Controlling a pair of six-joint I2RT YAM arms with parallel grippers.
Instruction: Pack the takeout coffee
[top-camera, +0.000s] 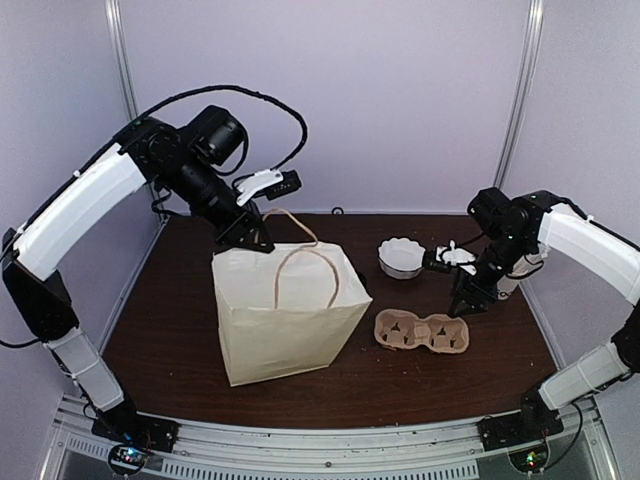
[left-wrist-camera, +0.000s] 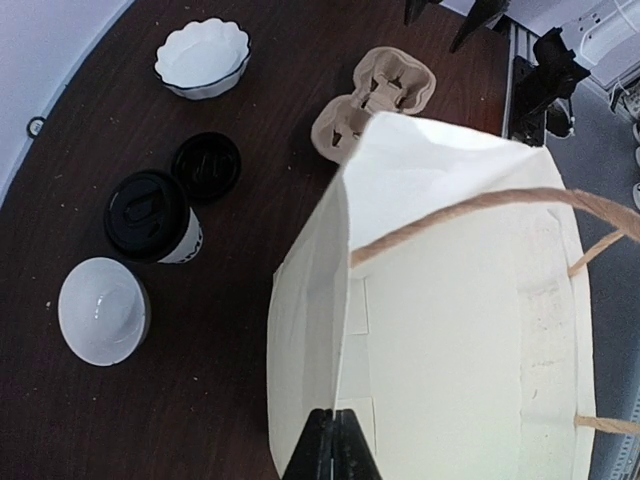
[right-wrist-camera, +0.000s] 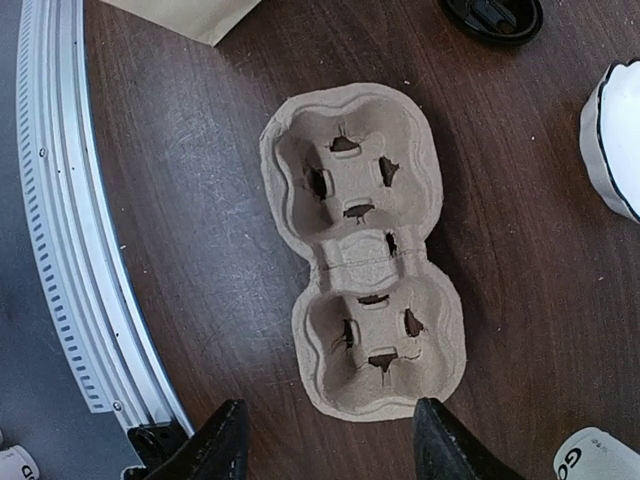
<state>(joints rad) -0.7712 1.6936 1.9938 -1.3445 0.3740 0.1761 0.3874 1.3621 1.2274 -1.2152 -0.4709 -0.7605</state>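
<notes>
The takeout coffee (left-wrist-camera: 150, 215), a white paper cup with dark letters and a black lid on it, stands on the brown table behind the paper bag; the overhead view does not show it. A second, loose black lid (left-wrist-camera: 205, 167) lies just beyond it. My left gripper (left-wrist-camera: 333, 445) is shut on the far rim of the upright cream paper bag (top-camera: 285, 310), whose mouth stands open. My right gripper (right-wrist-camera: 330, 450) hangs open above the near end of the pulp cup carrier (right-wrist-camera: 360, 250), its fingers (right-wrist-camera: 225, 450) set narrower than the carrier and not touching it.
A scalloped white bowl (top-camera: 402, 258) sits behind the carrier (top-camera: 422, 332), and a plain white bowl (left-wrist-camera: 100, 310) sits near the coffee. Another white lettered cup (right-wrist-camera: 600, 460) stands by my right gripper (top-camera: 468, 303). The table's metal front rail (right-wrist-camera: 60, 250) runs close to the carrier.
</notes>
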